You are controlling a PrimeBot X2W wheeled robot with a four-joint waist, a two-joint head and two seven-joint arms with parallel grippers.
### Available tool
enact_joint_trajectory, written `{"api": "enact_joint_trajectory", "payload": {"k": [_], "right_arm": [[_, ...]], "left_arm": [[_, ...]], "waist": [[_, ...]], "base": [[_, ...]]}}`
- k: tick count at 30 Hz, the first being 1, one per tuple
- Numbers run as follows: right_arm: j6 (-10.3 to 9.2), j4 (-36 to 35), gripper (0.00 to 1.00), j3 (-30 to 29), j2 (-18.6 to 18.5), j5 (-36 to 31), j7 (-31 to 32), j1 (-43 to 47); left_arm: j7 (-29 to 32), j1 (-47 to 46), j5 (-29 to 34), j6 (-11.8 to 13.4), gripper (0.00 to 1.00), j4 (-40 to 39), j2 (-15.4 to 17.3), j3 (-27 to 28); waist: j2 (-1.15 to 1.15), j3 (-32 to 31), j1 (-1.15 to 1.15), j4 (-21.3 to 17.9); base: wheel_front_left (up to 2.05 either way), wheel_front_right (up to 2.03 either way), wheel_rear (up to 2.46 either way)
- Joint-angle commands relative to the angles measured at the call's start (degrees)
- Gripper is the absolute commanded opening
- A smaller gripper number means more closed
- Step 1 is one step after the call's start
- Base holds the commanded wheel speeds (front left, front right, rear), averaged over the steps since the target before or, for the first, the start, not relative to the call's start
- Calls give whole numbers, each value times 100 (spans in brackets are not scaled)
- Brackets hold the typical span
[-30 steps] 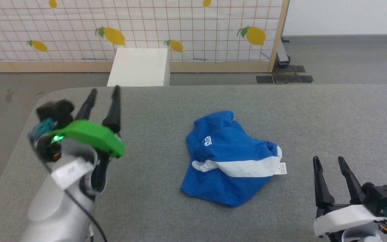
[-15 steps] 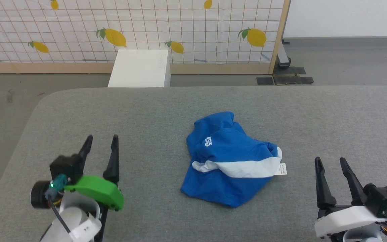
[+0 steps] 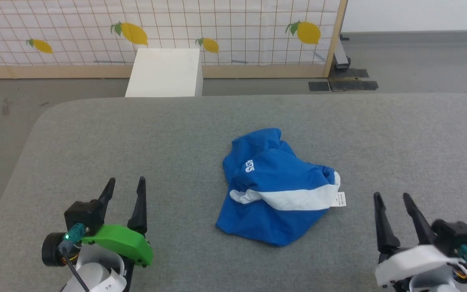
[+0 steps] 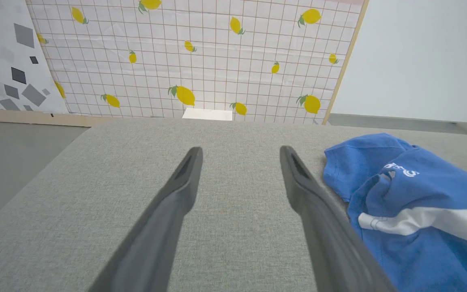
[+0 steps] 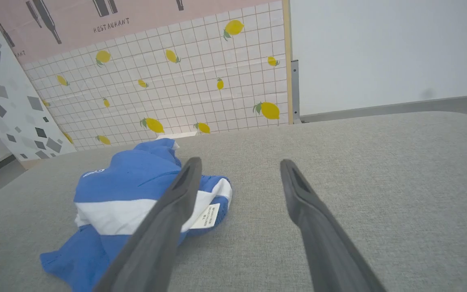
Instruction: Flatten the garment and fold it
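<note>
The garment [image 3: 276,188], bright blue shorts with a wide white stripe, a small white logo and a white tag, lies crumpled in a heap at the middle of the grey padded table [image 3: 201,134]. My left gripper [image 3: 126,184] stands open at the lower left, well clear of it, with nothing between its fingers. My right gripper [image 3: 391,198] is open at the lower right, just right of the tag. The garment [image 4: 412,207] sits to the right of the left gripper [image 4: 239,152] in the left wrist view. In the right wrist view the garment [image 5: 128,194] lies left of the right gripper [image 5: 239,164].
A white box [image 3: 164,73] stands on the floor beyond the table's far edge. Behind it runs a lemon-patterned screen [image 3: 217,28] with a wooden frame. The table's left corner is rounded, with grey floor [image 3: 2,117] beside it.
My left gripper has come down and back from a raised spot at the left toward the lower left of the table. The camera has tilted slightly. The garment has not moved.
</note>
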Motion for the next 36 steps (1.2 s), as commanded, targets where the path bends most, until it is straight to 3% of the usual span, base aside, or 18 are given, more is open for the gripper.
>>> {"api": "enact_joint_trajectory", "payload": {"k": [1, 9, 17, 25, 31, 32, 33, 34, 36], "right_arm": [[-8, 36, 100, 35, 2, 4, 202, -180], [-8, 269, 100, 64, -34, -320, 2096, -1355], [-8, 935, 100, 243, -469, -497, 4455, -2595], [-8, 1314, 100, 993, -742, -364, 5292, -3039], [-8, 1455, 100, 1337, -881, -179, 5565, -3040], [-8, 1455, 53, 1354, -892, -154, 5571, -3040], [-8, 1436, 21, 1368, -904, -125, 5544, -3042], [-8, 1412, 0, 1375, -920, -112, 5497, -3049], [-8, 1372, 0, 1364, -935, -57, 5377, -3060]], "left_arm": [[-41, 78, 37, 44, 100, -35, -28, 20], [-42, -25, 89, 89, 100, -230, -107, 4], [-42, -298, 131, 33, 100, -343, -184, -47], [-43, -488, 174, -10, 100, -334, -267, -57], [-43, -546, 208, -32, 100, -299, -339, -18], [-43, -550, 214, -39, 100, -293, -347, -11], [-43, -554, 221, -48, 100, -285, -355, -3], [-43, -555, 228, -54, 100, -278, -361, 4], [-43, -547, 237, -66, 100, -262, -375, 27]], "waist": [[0, 61, 0, -31], [0, 401, 0, 28], [0, 961, 0, 313], [0, 1378, 0, 544], [0, 1454, 0, 587], [0, 1450, 0, 586], [0, 1441, 0, 580], [0, 1429, 0, 569], [0, 1379, 0, 527]], "base": [[0, 0, 0], [0, 0, 0], [0, 0, 0], [0, 0, 0], [0, 0, 0], [0, 0, 0], [0, 0, 0], [0, 0, 0], [0, 0, 0]]}}
